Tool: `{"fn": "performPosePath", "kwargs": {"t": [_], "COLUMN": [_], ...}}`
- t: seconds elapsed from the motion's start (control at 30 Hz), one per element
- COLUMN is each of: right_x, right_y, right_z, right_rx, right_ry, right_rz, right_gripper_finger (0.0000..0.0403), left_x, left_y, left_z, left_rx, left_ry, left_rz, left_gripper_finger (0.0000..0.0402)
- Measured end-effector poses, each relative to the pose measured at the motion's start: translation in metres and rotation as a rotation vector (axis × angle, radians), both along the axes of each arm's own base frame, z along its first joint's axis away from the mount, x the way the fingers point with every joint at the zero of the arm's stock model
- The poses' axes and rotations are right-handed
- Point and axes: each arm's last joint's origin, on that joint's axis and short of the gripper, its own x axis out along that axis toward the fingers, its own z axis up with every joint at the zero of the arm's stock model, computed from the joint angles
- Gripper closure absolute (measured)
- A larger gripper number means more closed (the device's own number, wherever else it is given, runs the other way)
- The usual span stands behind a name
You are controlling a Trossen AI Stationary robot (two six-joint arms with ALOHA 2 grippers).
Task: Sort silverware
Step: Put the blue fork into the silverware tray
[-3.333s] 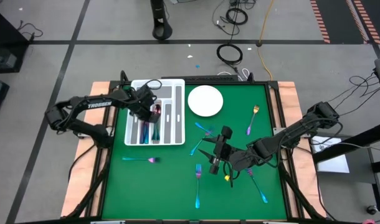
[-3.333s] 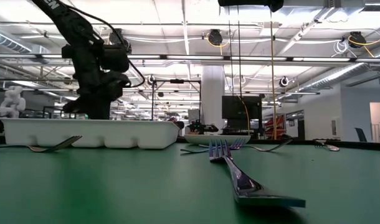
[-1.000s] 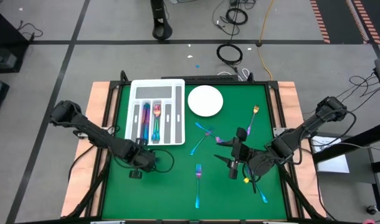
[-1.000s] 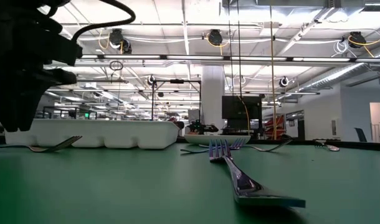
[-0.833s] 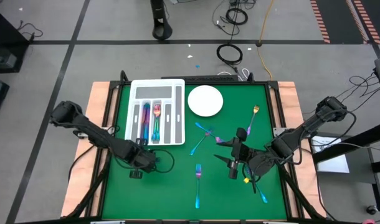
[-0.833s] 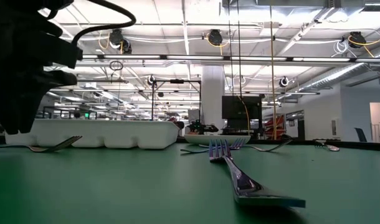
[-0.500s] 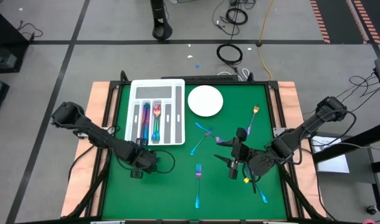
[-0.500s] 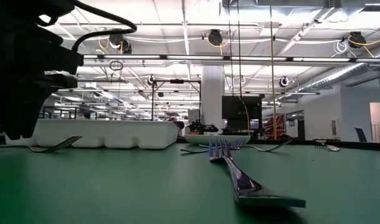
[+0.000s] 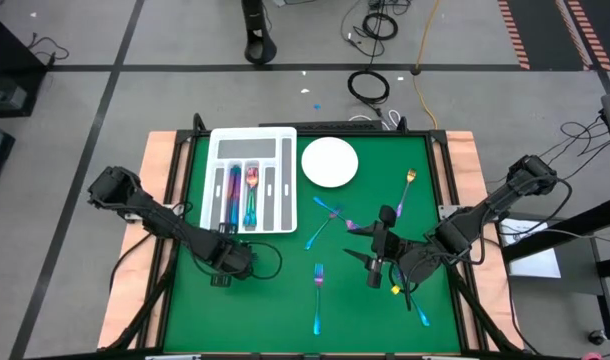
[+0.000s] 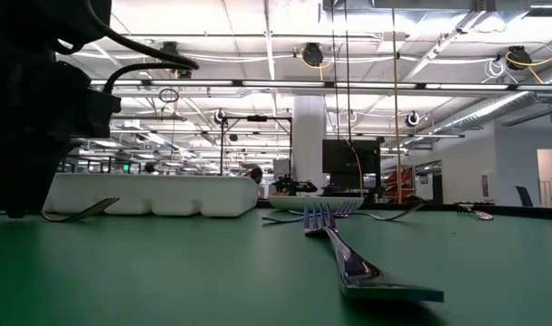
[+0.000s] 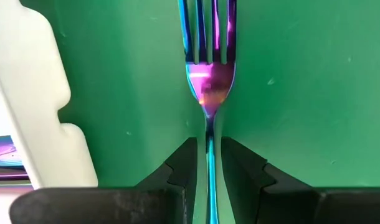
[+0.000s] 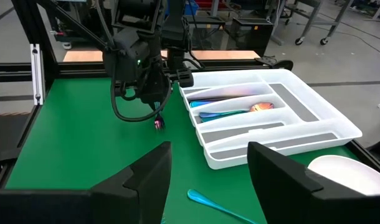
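Left gripper (image 9: 228,259) is down low on the green table (image 9: 275,300), just in front of the white divided tray (image 9: 249,181), and in its own wrist view the picture is clear: the fork (image 11: 208,74) lies flat on the mat with its thin handle running straight between the two dark fingers (image 11: 184,165). The fingers sit close on either side of that handle, narrowed nearly onto it; whether they actually pinch the metal I cannot tell. The fork's pink-and-blue neck and tines stick out beyond the fingertips, and the tray's white wall lies just beside it.

Over on the other side, the right gripper (image 9: 377,257) hangs above the table's middle-right, fingers (image 12: 149,171) spread wide with nothing between them. From its wrist view you can see across to the left arm and the tray, where a few coloured pieces already lie in the slots.

More silverware is scattered loose: a fork (image 9: 318,274) near the centre front, other pieces around the right arm, and the round plate (image 9: 330,162) beside the tray
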Motion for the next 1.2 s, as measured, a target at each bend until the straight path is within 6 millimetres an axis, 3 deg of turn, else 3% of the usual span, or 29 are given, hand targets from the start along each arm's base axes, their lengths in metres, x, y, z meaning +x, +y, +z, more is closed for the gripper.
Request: {"fn": "performPosePath", "kwargs": {"t": [1.0, 1.2], "right_x": [0.0, 0.0], "right_y": [0.0, 0.0], "right_z": [0.0, 0.0], "right_rx": [-0.002, -0.002], "right_ry": [0.002, 0.002], "right_rz": [-0.001, -0.001], "right_gripper_finger": [0.0204, 0.0204], "left_x": [-0.001, -0.001], "left_y": [0.004, 0.003], "left_z": [-0.011, -0.011], "left_rx": [-0.072, -0.073], "left_ry": [-0.012, -0.016], "left_rz": [0.031, 0.032], "left_gripper_finger": [0.0327, 0.0362]}}
